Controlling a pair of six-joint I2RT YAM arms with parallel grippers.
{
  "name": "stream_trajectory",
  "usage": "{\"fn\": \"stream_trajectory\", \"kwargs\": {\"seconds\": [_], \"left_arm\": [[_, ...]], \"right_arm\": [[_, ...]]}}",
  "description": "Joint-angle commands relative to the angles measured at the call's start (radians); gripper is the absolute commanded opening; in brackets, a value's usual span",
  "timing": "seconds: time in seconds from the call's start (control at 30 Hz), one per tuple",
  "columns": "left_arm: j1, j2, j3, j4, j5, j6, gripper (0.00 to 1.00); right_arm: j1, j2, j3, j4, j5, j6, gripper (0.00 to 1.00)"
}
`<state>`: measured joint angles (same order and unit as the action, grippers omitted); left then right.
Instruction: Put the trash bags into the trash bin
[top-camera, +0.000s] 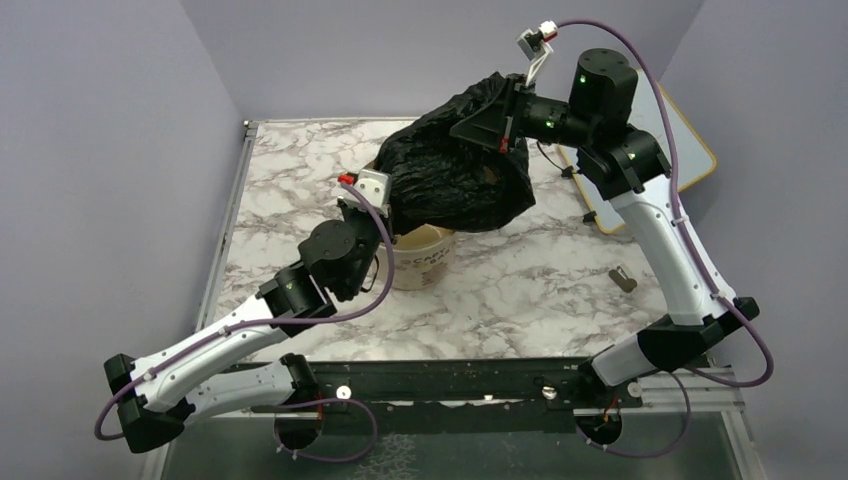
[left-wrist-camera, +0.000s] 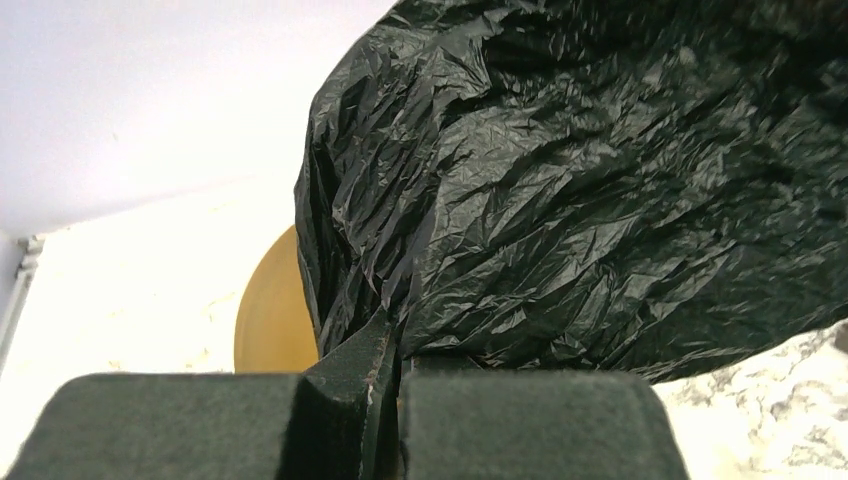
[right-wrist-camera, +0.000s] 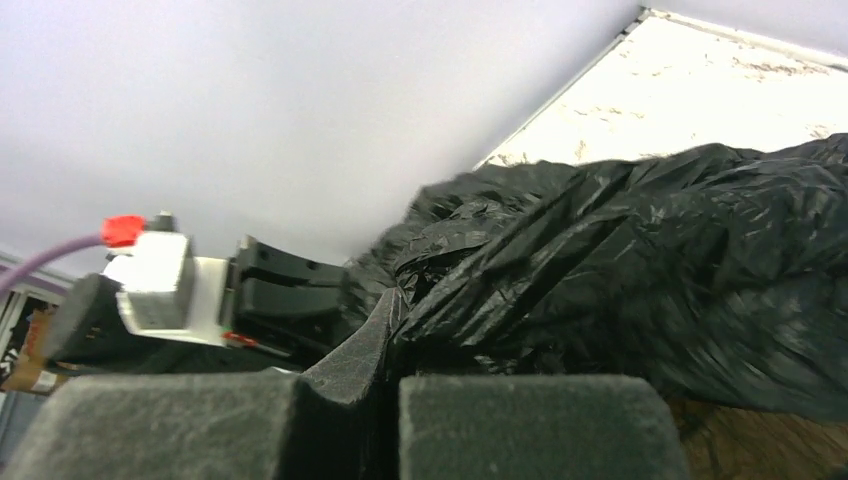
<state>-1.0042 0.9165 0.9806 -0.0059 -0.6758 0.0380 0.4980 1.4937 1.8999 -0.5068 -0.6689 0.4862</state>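
Above the middle of the marble-patterned table (top-camera: 290, 170), the black trash bag (top-camera: 450, 165) hangs bunched and crinkled between the two arms. It spreads over the round beige trash bin (top-camera: 425, 262) and hides most of the bin's mouth from the top camera. Only the bin's near wall, with its faint lettering, shows below the plastic. Whether the bag's underside touches the rim cannot be told.

The left gripper (left-wrist-camera: 393, 355) is clamped on a fold at the bag's lower left edge, with its jaws pressed together and plastic pinched between them. In its wrist view a slice of the bin's tan inside shows just left of the bag.

The right gripper (right-wrist-camera: 388, 325) is likewise clenched on a fold of the bag. It grips the upper right side, higher than the left one, so the bag slopes down toward the left arm.

A white board with a yellow frame (top-camera: 695, 150) lies at the far right of the table, partly behind the right arm. A small grey object (top-camera: 622, 278) rests on the marble near that arm, well apart from the bin
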Motion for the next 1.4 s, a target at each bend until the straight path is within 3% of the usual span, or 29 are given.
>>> {"fn": "stream_trajectory", "kwargs": {"seconds": [0.0,0.17,0.33,0.37,0.47,0.53,0.7,0.77,0.9,1.13,1.2,1.37], "left_arm": [[0.028,-0.031,-0.070,-0.013,-0.041,-0.118,0.00],[0.048,-0.019,-0.115,-0.095,-0.187,-0.226,0.00],[0.116,-0.004,-0.111,-0.162,-0.146,-0.277,0.00],[0.123,0.008,-0.092,-0.195,-0.144,-0.292,0.07],[0.126,0.006,-0.053,-0.253,-0.130,-0.330,0.48],[0.128,-0.026,-0.057,-0.232,-0.084,-0.318,0.69],[0.128,-0.062,0.008,-0.329,-0.049,-0.274,0.88],[0.128,-0.052,0.044,-0.399,-0.028,-0.192,0.92],[0.128,-0.055,0.101,-0.560,-0.058,-0.180,0.98],[0.128,-0.138,0.121,-0.579,0.241,-0.096,0.99],[0.128,-0.150,0.118,-0.583,0.189,-0.115,0.99],[0.128,-0.166,0.117,-0.619,-0.097,-0.251,0.98]], "right_arm": [[0.041,0.020,0.074,-0.018,0.014,-0.025,0.01],[0.084,0.062,0.148,-0.031,0.031,-0.022,0.01],[0.129,0.132,0.233,-0.049,0.043,-0.024,0.01],[0.143,0.156,0.264,-0.070,0.049,-0.028,0.01],[0.187,0.216,0.351,-0.128,0.100,-0.051,0.01],[0.203,0.229,0.358,-0.123,0.135,-0.055,0.01],[0.218,0.257,0.360,-0.112,0.151,-0.054,0.01],[0.229,0.278,0.366,-0.116,0.143,-0.061,0.01],[0.258,0.327,0.399,-0.140,0.137,-0.066,0.01],[0.307,0.403,0.458,-0.144,0.130,-0.068,0.01],[0.319,0.423,0.482,-0.145,0.115,-0.063,0.01],[0.356,0.449,0.502,-0.121,0.099,-0.052,0.01]]}}
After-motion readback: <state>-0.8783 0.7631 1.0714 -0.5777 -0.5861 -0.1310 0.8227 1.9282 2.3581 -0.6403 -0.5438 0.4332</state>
